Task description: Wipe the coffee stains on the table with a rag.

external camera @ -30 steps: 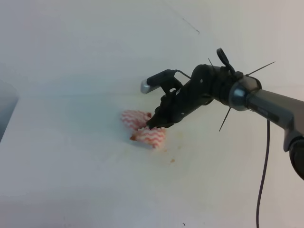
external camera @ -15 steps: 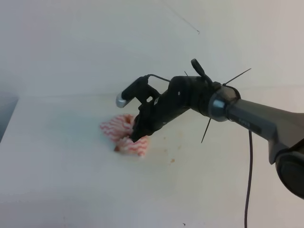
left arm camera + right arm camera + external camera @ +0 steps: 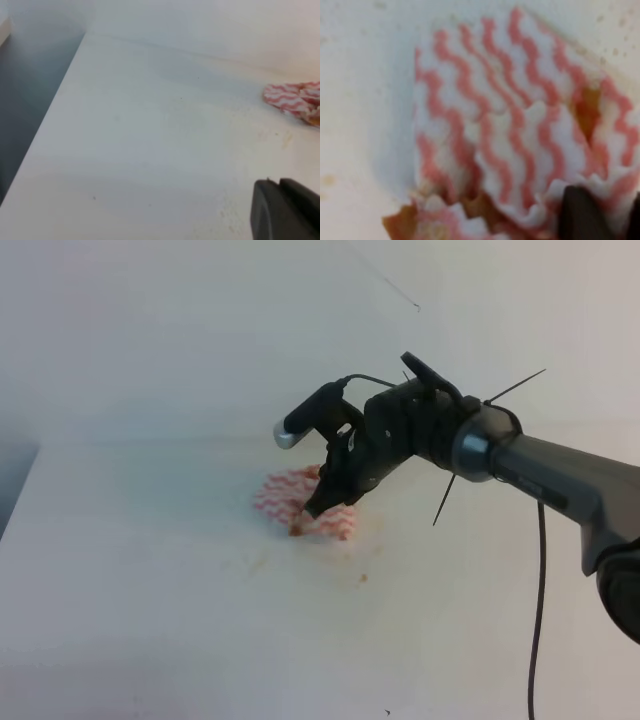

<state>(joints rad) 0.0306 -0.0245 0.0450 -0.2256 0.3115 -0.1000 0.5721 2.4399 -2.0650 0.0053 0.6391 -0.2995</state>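
The pink-and-white zigzag rag (image 3: 285, 492) lies bunched on the white table (image 3: 150, 590). My right gripper (image 3: 318, 504) presses down on the rag's right part, shut on its cloth. In the right wrist view the rag (image 3: 490, 125) fills the middle and right of the frame, with brownish-yellow wet spots (image 3: 587, 107) and a dark fingertip (image 3: 577, 215) at the bottom. Of the coffee stains only faint smears and a small brown dot (image 3: 364, 578) show, right of the rag. In the left wrist view the rag (image 3: 292, 96) is at the far right, and a dark part of my left gripper (image 3: 285, 210) shows at the bottom corner.
The table's left edge (image 3: 55, 110) drops to a dark grey floor. A white wall rises behind the table. The right arm's black cable (image 3: 538, 620) hangs down at the right. Faint specks (image 3: 287, 137) lie below the rag in the left wrist view.
My right gripper dragged the rag to the left, then back to the right and slightly farther back. The rag is more spread now.
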